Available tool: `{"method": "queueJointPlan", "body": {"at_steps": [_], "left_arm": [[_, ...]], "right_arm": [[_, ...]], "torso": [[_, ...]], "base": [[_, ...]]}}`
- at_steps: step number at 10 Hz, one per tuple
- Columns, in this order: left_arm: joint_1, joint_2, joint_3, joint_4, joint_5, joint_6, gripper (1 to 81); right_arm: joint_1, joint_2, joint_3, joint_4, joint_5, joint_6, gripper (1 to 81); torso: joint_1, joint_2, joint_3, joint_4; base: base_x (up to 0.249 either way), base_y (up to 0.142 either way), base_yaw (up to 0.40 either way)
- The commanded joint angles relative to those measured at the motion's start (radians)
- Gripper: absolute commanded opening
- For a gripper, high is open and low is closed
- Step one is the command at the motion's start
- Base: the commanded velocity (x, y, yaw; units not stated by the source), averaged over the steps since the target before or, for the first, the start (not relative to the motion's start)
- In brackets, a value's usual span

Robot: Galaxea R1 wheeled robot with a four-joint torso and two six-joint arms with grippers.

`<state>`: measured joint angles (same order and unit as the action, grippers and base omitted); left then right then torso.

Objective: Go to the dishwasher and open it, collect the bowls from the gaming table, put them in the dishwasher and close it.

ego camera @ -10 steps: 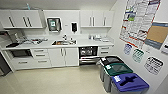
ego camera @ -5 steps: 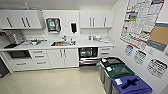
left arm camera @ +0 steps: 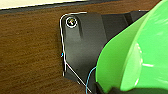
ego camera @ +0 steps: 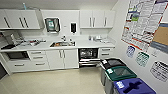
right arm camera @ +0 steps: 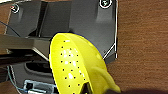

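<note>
The dishwasher (ego camera: pixel 87 55) stands open under the counter, right of the sink, with its dark inside and a rack showing. In the left wrist view a green bowl (left arm camera: pixel 140 55) looms large and tilted, with my left gripper (left arm camera: pixel 112 90) shut on its rim above the robot's dark plate. In the right wrist view a yellow bowl (right arm camera: pixel 75 67) dotted with small holes hangs on edge, and my right gripper (right arm camera: pixel 135 91) is shut on its rim.
White cabinets (ego camera: pixel 62 58) and a counter with a sink (ego camera: pixel 62 44) line the far wall. Three bins stand along the right wall: black (ego camera: pixel 111 63), green (ego camera: pixel 120 73) and blue (ego camera: pixel 133 87). Pale floor (ego camera: pixel 55 81) lies open before the dishwasher.
The whole head picture has shifted a little, so the camera has moved. Nothing in the kitchen itself has moved.
</note>
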<state>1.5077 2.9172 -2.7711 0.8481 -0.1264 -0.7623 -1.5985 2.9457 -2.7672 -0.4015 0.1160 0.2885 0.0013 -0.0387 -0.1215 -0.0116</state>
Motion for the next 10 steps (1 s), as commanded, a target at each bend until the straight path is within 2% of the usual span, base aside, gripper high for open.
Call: {"method": "queueJointPlan", "body": {"at_steps": [1,10], "left_arm": [[-0.039,-0.013,-0.007,-0.007,0.040,0.000,1.0],[-0.039,-0.015,-0.007,-0.007,0.039,-0.002,1.0]], "right_arm": [[0.024,-0.015,-0.008,-0.008,-0.047,-0.003,1.0],[0.033,-0.018,-0.008,-0.007,-0.047,-0.011,1.0]], "torso": [[0.000,0.000,0.000,0.000],[0.000,0.000,0.000,0.000]], "base": [[0.112,0.000,0.000],[0.112,0.000,0.000]]}}
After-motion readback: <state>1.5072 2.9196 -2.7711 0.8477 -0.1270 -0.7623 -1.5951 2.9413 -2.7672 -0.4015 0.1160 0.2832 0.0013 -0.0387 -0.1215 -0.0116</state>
